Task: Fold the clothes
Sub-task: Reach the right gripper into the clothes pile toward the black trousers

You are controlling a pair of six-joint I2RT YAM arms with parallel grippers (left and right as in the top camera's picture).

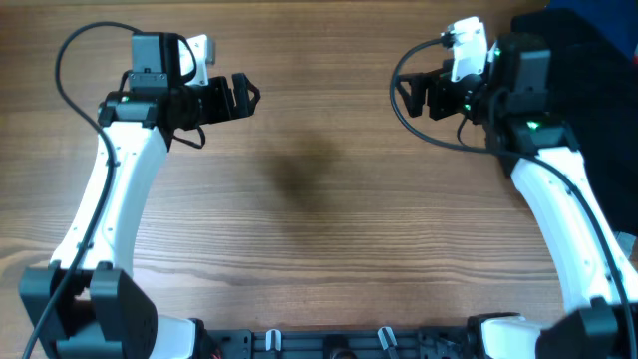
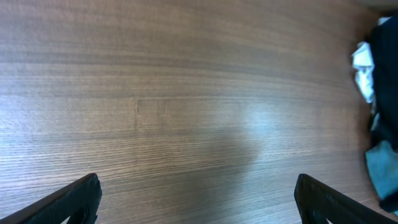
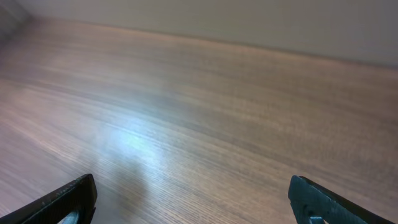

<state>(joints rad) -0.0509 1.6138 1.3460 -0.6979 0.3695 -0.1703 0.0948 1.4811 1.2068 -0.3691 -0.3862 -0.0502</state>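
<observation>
Here, the left gripper [image 1: 242, 98] and the right gripper [image 1: 417, 95] are seen spread wide, nothing held, above the table [image 1: 319, 229]; the clothes [image 1: 596, 50] are heaped black at the frame's upper right.

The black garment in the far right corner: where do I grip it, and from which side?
Probably take the black garment by its edge nearest the table's middle, coming from that side with the open right gripper. It lies heaped and partly hidden behind the arm; no hem or waistband shows.
</observation>
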